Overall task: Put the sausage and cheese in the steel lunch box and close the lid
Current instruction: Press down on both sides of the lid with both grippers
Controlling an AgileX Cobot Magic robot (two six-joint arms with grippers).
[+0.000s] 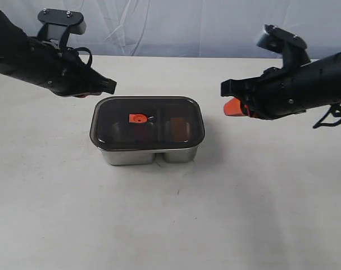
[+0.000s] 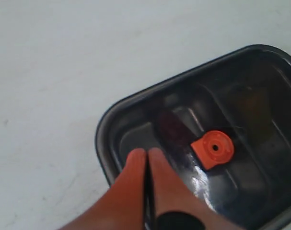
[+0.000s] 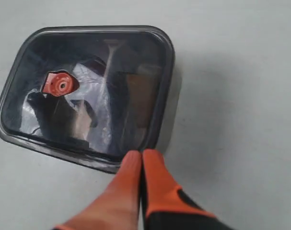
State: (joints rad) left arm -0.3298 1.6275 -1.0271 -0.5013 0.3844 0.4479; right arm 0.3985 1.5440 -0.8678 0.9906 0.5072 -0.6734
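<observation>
The steel lunch box [image 1: 127, 155] stands mid-table with the dark translucent lid [image 1: 148, 122] lying on top, its orange valve tab [image 1: 137, 118] left of centre. Through the lid the sausage [image 2: 174, 130] shows as a dim red shape in the larger compartment, and the cheese [image 1: 178, 127] as an orange blur in the smaller one. My left gripper [image 2: 146, 154] is shut and empty, hovering over the lid's left end. My right gripper [image 3: 141, 155] is shut and empty, held off the box's right side.
The white table [image 1: 170, 214] spreads all round the box. A pale wrinkled backdrop [image 1: 176, 22] closes the far side. Both black arms hang above the table left and right of the box.
</observation>
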